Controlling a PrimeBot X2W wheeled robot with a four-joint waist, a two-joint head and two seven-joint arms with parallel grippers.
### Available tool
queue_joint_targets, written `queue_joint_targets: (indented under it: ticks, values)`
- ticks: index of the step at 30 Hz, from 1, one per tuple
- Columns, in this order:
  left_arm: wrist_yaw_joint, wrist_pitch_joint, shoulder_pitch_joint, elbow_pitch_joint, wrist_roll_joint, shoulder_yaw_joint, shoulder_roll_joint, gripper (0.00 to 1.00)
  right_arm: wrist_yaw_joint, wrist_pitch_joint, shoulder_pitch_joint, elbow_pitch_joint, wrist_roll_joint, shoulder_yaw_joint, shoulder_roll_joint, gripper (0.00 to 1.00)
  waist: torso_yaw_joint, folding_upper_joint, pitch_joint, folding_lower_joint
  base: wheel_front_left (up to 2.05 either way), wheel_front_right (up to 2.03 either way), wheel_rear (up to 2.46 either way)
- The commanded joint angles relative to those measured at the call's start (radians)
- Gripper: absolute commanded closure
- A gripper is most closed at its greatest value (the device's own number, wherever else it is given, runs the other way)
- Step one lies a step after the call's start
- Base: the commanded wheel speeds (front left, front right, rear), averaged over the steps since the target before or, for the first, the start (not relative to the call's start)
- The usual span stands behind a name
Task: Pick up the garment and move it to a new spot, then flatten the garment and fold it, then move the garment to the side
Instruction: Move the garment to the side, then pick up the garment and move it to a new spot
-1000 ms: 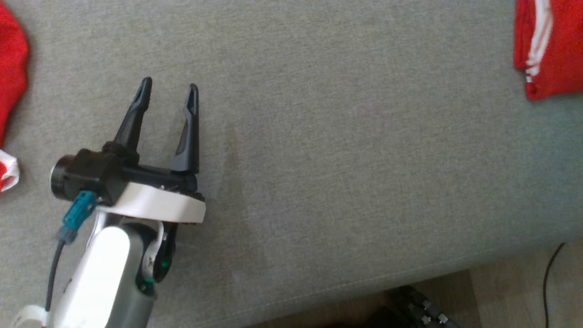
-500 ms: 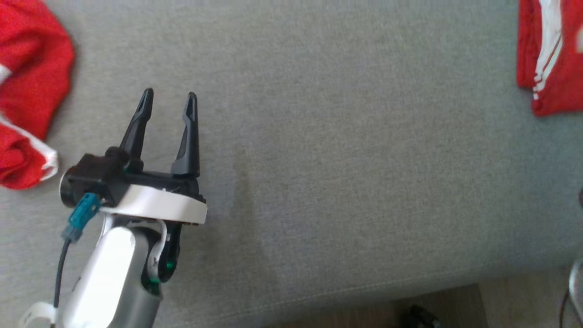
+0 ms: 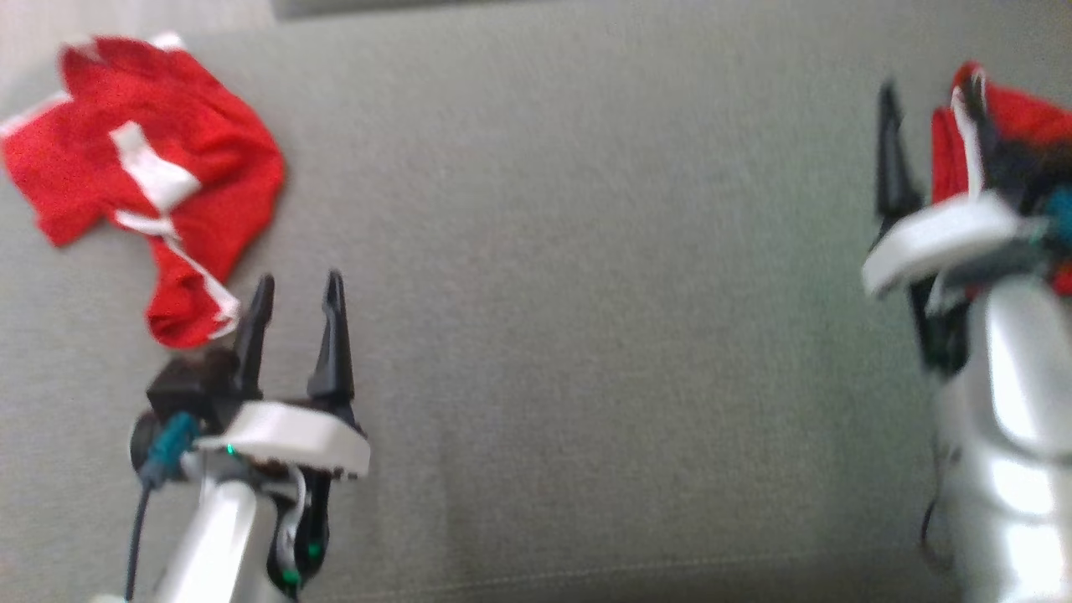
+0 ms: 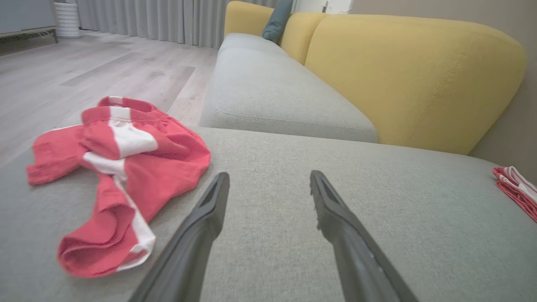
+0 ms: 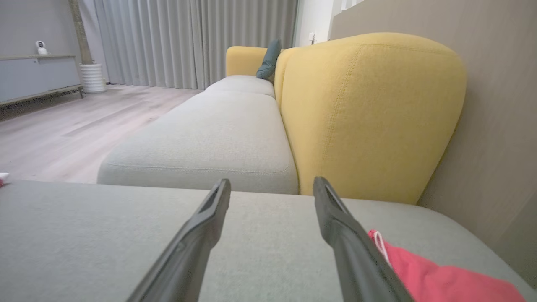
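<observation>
- Head view: a crumpled red garment [image 3: 159,184] with white stripes lies at the far left of the grey sofa cushion [image 3: 586,293]. Its long axis runs from the far left corner down toward the left gripper [image 3: 293,293].
- That left gripper, jaws wide apart with nothing between them, sits just beside the garment's nearest lobe. In the left wrist view the cloth lies ahead and to the left of it, so the reach likely calls for a leftward turn more than a long stretch.
- Over on the other side, the right gripper [image 3: 930,96] is also spread open and empty. It is well apart from the crumpled piece and close to a second red garment [image 3: 1026,117] at the right edge; blur makes it hard to say whether it touches that cloth.
- The second piece looks folded and, I judge, already put aside — the left arm is plainly the nearer one for the pickup.
</observation>
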Motion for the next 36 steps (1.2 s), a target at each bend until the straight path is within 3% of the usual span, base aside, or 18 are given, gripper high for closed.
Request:
queue_joint_targets:
  ticks: [1, 9, 17, 36]
  values:
    - [0.002, -0.012, -0.010, -0.025, 0.008, 0.041, 0.003, 0.00, 0.007, -0.013, 0.017, -0.053, 0.008, 0.025, 0.015, 0.00, 0.046, -0.0001, -0.081, 0.0001, 0.00, 0.00, 0.00]
    - [-0.009, -0.012, 0.108, -0.016, 0.041, 0.072, -0.025, 0.00, 0.007, -0.050, 0.320, -0.207, 0.089, 0.057, 0.058, 0.00, 0.078, -0.0001, -0.197, 0.0001, 0.00, 0.00, 0.00]
    - [-0.027, -0.012, 0.185, -0.034, 0.067, 0.085, -0.051, 0.00, 0.007, -0.084, 0.527, -0.314, 0.196, 0.117, 0.059, 0.00, 0.095, -0.0001, -0.227, 0.0001, 0.00, 0.00, 0.00]
    - [-0.054, -0.013, 0.207, -0.028, 0.096, 0.109, -0.076, 0.00, 0.007, -0.066, 0.607, -0.373, 0.216, 0.140, 0.059, 0.00, 0.096, -0.0001, -0.242, 0.0001, 0.00, 0.00, 0.00]
